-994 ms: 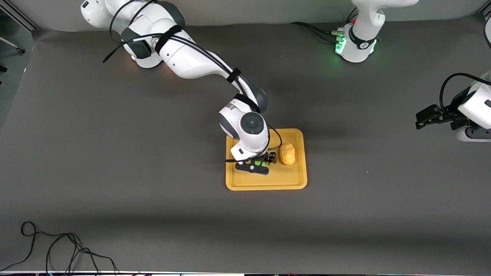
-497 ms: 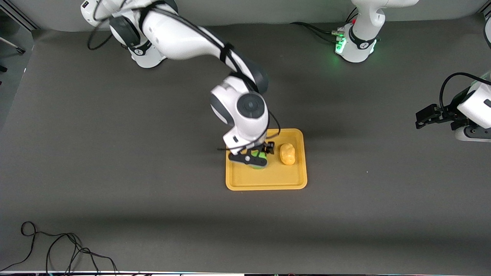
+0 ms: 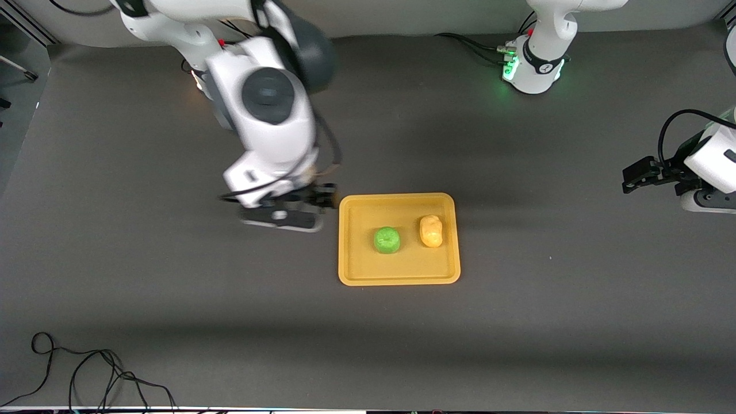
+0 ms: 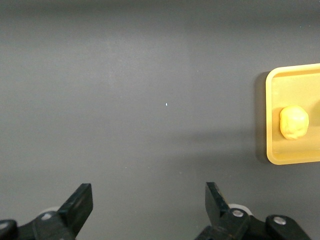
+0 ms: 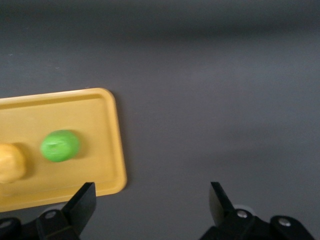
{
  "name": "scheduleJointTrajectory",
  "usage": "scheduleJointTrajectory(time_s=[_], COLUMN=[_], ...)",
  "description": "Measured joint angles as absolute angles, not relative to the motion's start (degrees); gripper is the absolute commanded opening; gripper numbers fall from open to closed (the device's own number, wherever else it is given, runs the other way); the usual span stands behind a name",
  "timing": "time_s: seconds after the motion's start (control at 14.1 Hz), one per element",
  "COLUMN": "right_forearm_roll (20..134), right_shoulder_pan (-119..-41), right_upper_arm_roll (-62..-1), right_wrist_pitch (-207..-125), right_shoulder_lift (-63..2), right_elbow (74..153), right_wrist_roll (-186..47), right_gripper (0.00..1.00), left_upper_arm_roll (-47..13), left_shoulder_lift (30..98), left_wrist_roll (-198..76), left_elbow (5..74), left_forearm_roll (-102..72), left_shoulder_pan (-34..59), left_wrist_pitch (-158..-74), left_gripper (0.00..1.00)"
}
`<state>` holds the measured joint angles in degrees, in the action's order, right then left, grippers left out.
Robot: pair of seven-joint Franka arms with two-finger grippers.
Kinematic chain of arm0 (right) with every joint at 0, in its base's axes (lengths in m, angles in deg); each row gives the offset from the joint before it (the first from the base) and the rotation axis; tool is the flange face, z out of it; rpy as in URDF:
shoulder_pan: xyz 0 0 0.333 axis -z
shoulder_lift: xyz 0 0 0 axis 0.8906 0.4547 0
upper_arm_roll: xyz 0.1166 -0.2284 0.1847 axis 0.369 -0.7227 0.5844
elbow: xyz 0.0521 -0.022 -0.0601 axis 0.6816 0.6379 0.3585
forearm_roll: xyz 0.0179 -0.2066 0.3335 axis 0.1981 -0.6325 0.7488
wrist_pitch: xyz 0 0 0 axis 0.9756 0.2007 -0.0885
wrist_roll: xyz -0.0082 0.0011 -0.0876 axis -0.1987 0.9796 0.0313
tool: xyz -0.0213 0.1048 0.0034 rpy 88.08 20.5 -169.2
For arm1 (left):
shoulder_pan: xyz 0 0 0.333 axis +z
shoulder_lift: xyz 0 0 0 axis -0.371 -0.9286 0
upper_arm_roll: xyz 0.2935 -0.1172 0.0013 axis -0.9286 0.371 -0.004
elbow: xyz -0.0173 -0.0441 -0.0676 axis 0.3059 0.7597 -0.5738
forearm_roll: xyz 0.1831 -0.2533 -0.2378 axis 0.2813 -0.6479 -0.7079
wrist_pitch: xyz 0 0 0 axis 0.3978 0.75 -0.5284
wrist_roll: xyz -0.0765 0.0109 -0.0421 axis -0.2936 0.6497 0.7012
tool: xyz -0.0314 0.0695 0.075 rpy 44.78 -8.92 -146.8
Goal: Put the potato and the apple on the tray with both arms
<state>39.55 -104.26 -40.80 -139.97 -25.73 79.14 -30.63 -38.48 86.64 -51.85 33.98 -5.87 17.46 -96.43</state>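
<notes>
Grey table (image 3: 172, 299): tray (image 3: 356, 270) with apple (image 3: 387, 239), potato (image 3: 430, 231)

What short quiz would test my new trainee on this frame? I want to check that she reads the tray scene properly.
1. True or false: the apple and the potato both lie on the tray.
2. Which fruit lies toward the left arm's end of the tray? A) apple B) potato
3. Fill in: the right gripper is open and hangs over the ____, beside the tray.

The left gripper waits open at its own end of the table.

Key: 1 true; 2 B; 3 table.
</notes>
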Motion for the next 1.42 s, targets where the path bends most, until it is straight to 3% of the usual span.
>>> scheduleJointTrajectory(time_s=[0.28,0.5,0.64,0.78,1.06,1.42], right_forearm_roll=[39.67,39.69,39.68,39.66,39.65,39.59], right_shoulder_pan=[-99.44,-87.48,-76.21,-68.02,-59.77,-59.25], right_upper_arm_roll=[-45.91,-40.22,-31.35,-26.30,-24.50,-24.52], right_wrist_pitch=[-144.13,-144.52,-144.51,-144.51,-144.50,-144.50], right_shoulder_lift=[-41.39,-49.77,-51.64,-51.91,-51.91,-52.08], right_elbow=[97.58,105.27,106.68,106.85,106.89,106.78], right_wrist_roll=[-44.85,-52.44,-55.24,-58.32,-65.25,-66.93], right_gripper=[1.00,1.00,1.00,1.00,1.00,1.00], left_upper_arm_roll=[-38.45,-38.42,-38.34,-38.24,-38.18,-38.16], left_shoulder_lift=[86.63,86.63,86.64,86.64,86.64,86.64], left_wrist_roll=[-51.85,-51.85,-51.85,-51.87,-51.87,-51.87], left_elbow=[33.98,33.98,33.97,33.96,33.91,33.91], left_forearm_roll=[-5.86,-5.86,-5.86,-5.86,-5.86,-5.86], left_shoulder_pan=[17.44,17.40,17.33,17.27,17.21,17.20], left_wrist_pitch=[-96.43,-96.46,-96.46,-96.46,-96.55,-96.66], left_gripper=[1.00,1.00,1.00,1.00,1.00,1.00])
